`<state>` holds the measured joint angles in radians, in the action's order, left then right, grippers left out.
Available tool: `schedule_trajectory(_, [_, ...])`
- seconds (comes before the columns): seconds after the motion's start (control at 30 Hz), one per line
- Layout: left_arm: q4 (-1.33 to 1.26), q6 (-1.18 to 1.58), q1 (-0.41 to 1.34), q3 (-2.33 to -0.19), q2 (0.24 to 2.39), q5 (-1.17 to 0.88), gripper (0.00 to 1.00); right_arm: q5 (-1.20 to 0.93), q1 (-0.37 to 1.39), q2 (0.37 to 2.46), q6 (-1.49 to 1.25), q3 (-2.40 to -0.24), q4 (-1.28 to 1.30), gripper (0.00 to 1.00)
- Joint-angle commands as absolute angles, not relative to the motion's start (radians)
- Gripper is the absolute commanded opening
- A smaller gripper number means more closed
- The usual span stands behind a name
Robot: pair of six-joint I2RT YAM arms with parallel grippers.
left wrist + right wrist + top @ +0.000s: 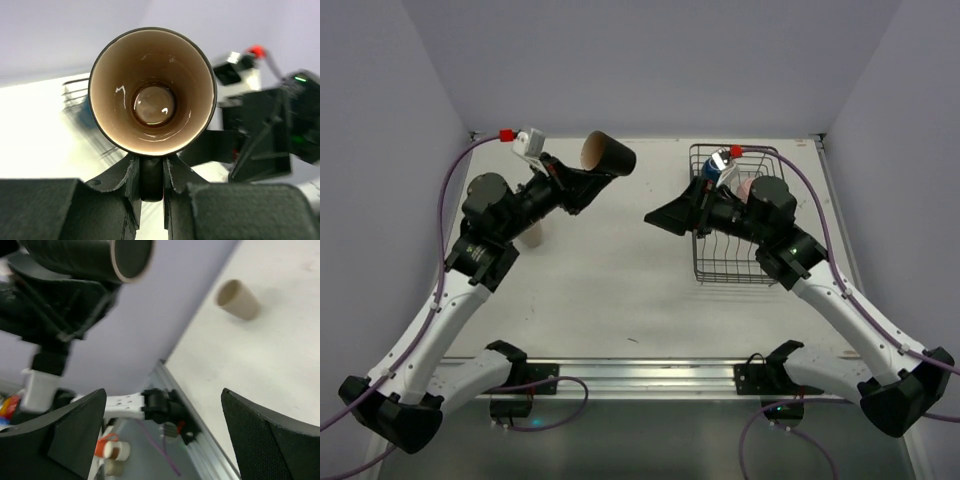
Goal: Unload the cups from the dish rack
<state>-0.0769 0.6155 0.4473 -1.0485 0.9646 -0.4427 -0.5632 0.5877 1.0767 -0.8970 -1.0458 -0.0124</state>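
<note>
- My left claw (pixel 595 177) is clenched on the brown mug (pixel 608 153), up in the air.
- The mug lies sideways, long axis left-right, mouth facing left.
- My right claw (pixel 660 221) gapes empty beside the rack (pixel 730 272).
- I count four cups: brown mug held, beige cup (pixel 533 236) on the table (pixel 620 290), blue mug (pixel 720 166) and pink cup (pixel 745 186) in the rack.

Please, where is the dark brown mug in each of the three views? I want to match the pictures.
Top external: the dark brown mug is in the upper middle, held on its side, left of the dish rack.
Left wrist: it fills the centre, mouth toward the camera.
Right wrist: top left corner, seen from the side.
Shared landmark: the left gripper, closed on the mug in every view.
</note>
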Motion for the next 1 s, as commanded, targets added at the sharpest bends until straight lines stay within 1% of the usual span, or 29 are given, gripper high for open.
schedule_trajectory(0.0, [0.282, 0.474, 0.433, -1.118, 1.02, -0.186, 0.0, -0.164, 0.583, 1.048, -0.715, -1.132, 0.468, 0.99])
schedule_trajectory(0.07, [0.356, 0.456, 0.433, -1.114, 1.052, -0.061, 0.0, -0.047, 0.583, 1.064, -0.644, -1.19, 0.576, 0.99])
schedule_trajectory(0.1, [0.362, 0.451, 0.433, -1.094, 1.06, -0.022, 0.0, 0.054, 0.583, 1.071, -0.628, -1.207, 0.656, 0.99])
schedule_trajectory(0.2, [0.341, 0.448, 0.433, -1.03, 1.078, 0.103, 0.0, 0.155, 0.583, 1.071, -0.565, -1.268, 0.718, 0.99])
schedule_trajectory(0.33, [0.279, 0.48, 0.44, -0.964, 1.101, 0.215, 0.0, 0.121, 0.583, 1.029, -0.508, -1.282, 0.67, 0.99])
schedule_trajectory(0.37, [0.273, 0.491, 0.443, -0.953, 1.109, 0.271, 0.0, 0.118, 0.583, 1.022, -0.505, -1.285, 0.655, 0.99])
schedule_trajectory(0.47, [0.275, 0.514, 0.445, -0.922, 1.14, 0.375, 0.0, 0.144, 0.583, 1.008, -0.495, -1.298, 0.653, 0.99])
schedule_trajectory(0.6, [0.287, 0.535, 0.446, -0.896, 1.204, 0.451, 0.0, 0.207, 0.581, 1.009, -0.476, -1.308, 0.657, 0.99])
schedule_trajectory(0.67, [0.276, 0.534, 0.446, -0.879, 1.226, 0.456, 0.0, 0.218, 0.578, 1.011, -0.471, -1.315, 0.657, 0.99])
schedule_trajectory(0.97, [0.152, 0.506, 0.446, -0.805, 1.324, 0.474, 0.0, 0.172, 0.545, 1.017, -0.439, -1.318, 0.657, 0.99])
